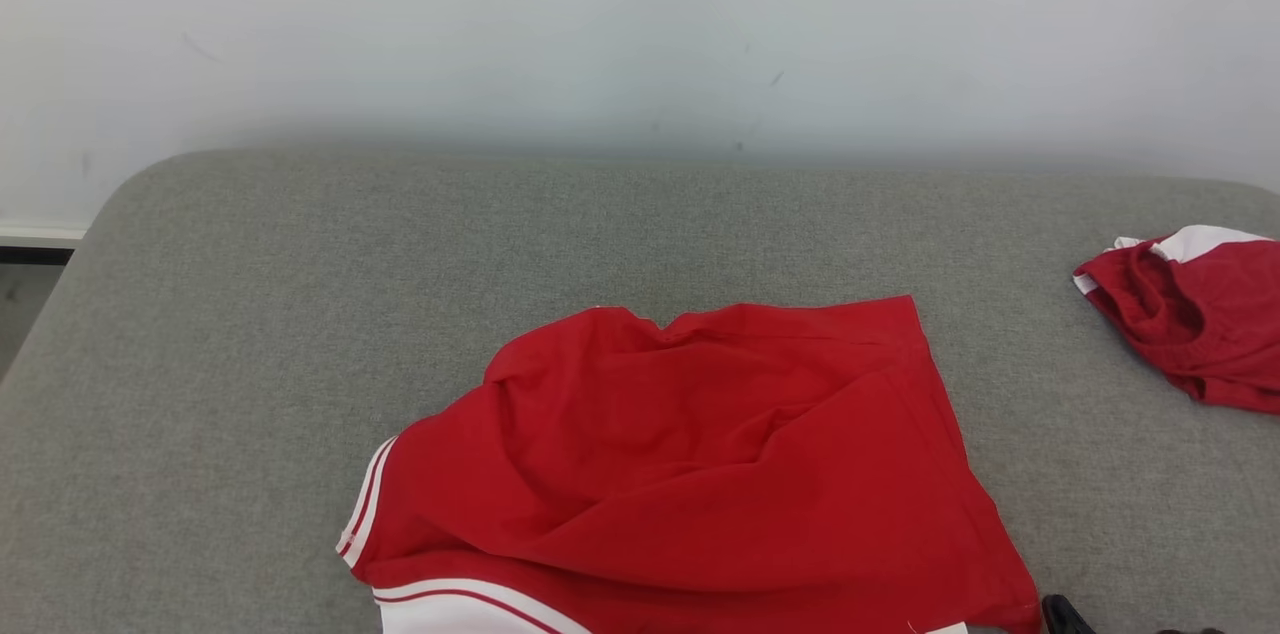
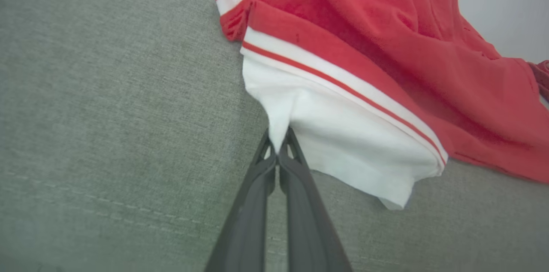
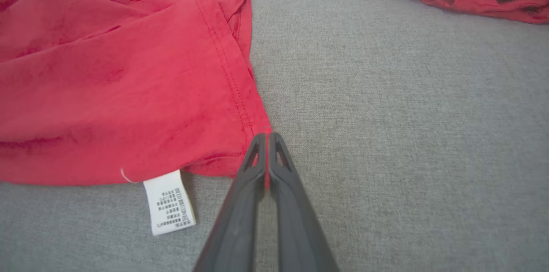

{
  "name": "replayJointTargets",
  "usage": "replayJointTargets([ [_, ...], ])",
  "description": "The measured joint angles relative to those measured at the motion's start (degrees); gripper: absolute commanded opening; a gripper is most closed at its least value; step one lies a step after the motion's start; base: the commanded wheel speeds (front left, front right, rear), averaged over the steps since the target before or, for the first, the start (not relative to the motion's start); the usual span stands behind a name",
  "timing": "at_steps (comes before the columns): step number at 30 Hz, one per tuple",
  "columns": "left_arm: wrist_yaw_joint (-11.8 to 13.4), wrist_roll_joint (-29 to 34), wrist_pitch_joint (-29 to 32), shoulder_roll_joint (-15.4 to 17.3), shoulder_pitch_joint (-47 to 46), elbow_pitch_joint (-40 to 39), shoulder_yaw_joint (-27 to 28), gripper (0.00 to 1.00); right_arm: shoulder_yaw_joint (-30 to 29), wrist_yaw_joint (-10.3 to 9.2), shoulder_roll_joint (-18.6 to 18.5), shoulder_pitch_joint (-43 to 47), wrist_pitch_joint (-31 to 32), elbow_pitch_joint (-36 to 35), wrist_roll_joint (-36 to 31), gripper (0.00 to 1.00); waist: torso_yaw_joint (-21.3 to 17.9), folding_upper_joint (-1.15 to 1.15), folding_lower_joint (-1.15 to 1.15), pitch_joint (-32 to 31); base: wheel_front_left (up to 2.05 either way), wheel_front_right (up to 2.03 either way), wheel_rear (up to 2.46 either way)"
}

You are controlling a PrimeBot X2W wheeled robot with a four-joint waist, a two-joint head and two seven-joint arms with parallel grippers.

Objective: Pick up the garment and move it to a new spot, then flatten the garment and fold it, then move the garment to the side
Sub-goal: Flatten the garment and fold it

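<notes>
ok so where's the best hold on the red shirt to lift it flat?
Take the red shirt by its two near corners, from the near edge. The left gripper pinches the white panel there, the right gripper the red hem corner beside the label. Both are thin free edges, wide apart, so lifting should spread the cloth rather than bunch it.

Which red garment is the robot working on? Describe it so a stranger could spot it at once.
On the grey padded surface, look at the near middle. The garment there is red with a white, red-striped panel at its near left. Unlike the bunched red heap at the right edge, it lies spread wide, its near edge pinched by the left tool and right tool.
</notes>
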Motion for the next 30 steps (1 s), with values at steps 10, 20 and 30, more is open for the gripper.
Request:
replayJointTargets([
  [10, 0.9, -0.9, 1.7, 0.1, -0.1, 0.3, -0.9, 1.00, 0.7, 0.00, 1.2, -2.9, 1.0, 4.2, -3.4, 1.00, -0.1, 0.00, 0.00, 0.6, 0.00, 0.00, 0.00],
  [20, 0.9, -0.4, 0.6, -0.3, -3.8, 5.0, -2.4, 1.00, 1.9, 0.00, 1.8, -5.4, 0.5, 9.1, -3.4, 0.05, 0.6, 0.00, 0.00, 0.8, 0.00, 0.00, 0.00],
  [30, 0.3, 0.2, -1.5, 0.1, -2.1, 2.1, -2.5, 0.00, 1.4, 0.00, 0.6, -3.8, -4.6, 4.5, -3.1, 0.00, 0.6, 0.00, 0.00, 1.0, 0.00, 0.00, 0.00],
])
